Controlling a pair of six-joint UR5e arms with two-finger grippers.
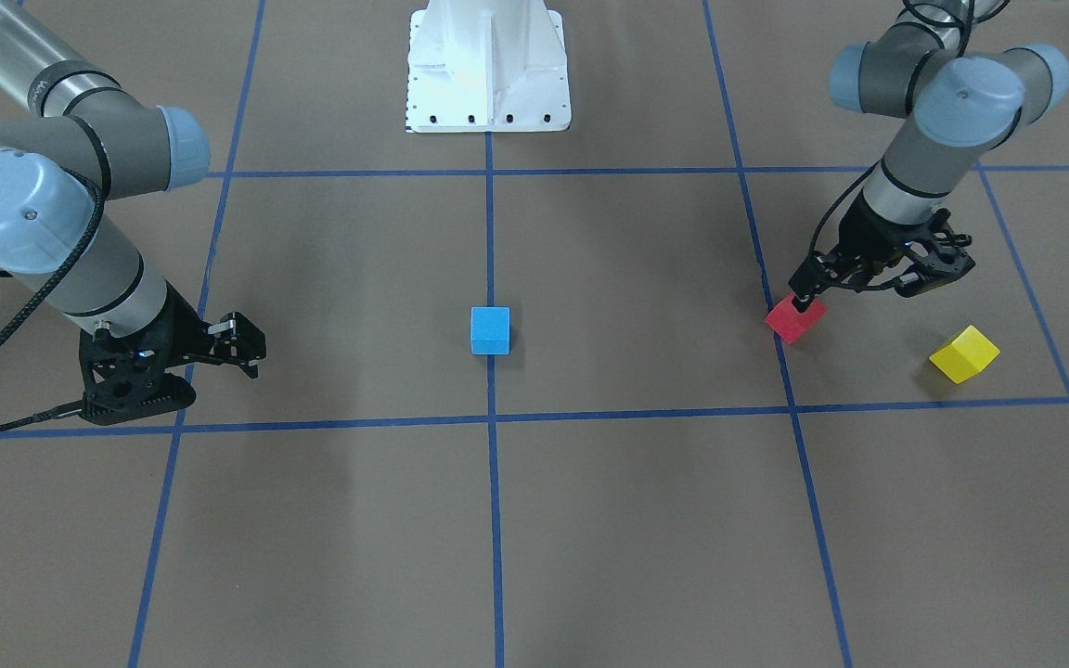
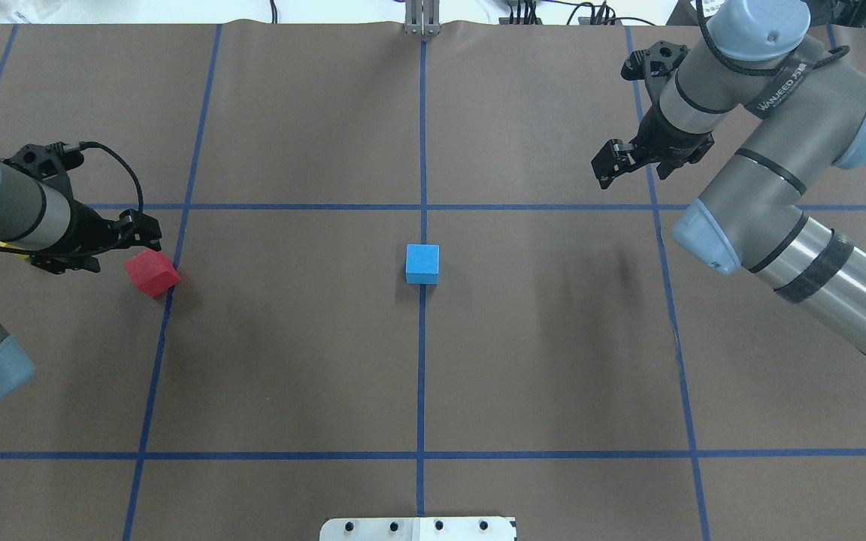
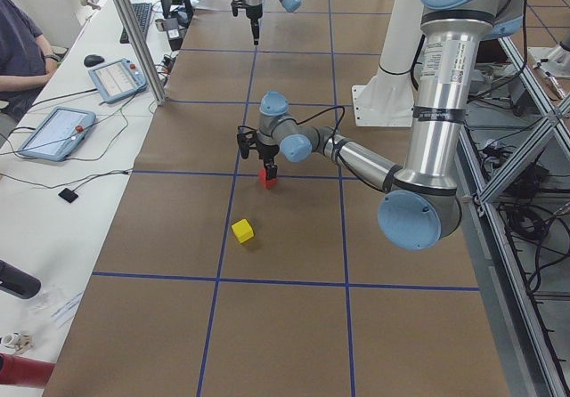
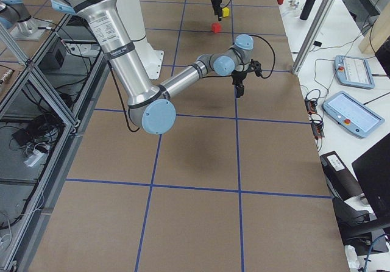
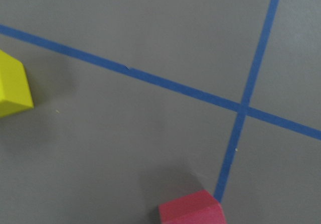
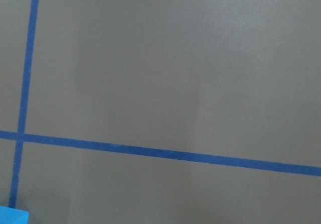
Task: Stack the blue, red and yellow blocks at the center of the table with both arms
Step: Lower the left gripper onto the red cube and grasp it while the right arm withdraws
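Observation:
The blue block (image 1: 490, 330) sits alone at the table's centre, on a tape line (image 2: 422, 263). Its corner shows in the right wrist view (image 6: 12, 216). The red block (image 1: 796, 320) is at the robot's left (image 2: 152, 272). My left gripper (image 1: 804, 295) is near it, open and well above the table. The red block shows at the bottom edge of the left wrist view (image 5: 191, 210). The yellow block (image 1: 964, 353) lies free just beyond it (image 5: 12, 86). My right gripper (image 1: 247, 348) is open and empty, far to the robot's right (image 2: 604, 161).
The white robot base (image 1: 488, 74) stands at the table's robot-side edge. Blue tape lines (image 2: 422, 376) divide the brown table into squares. Tablets (image 3: 67, 130) and an operator sit off the table's far side.

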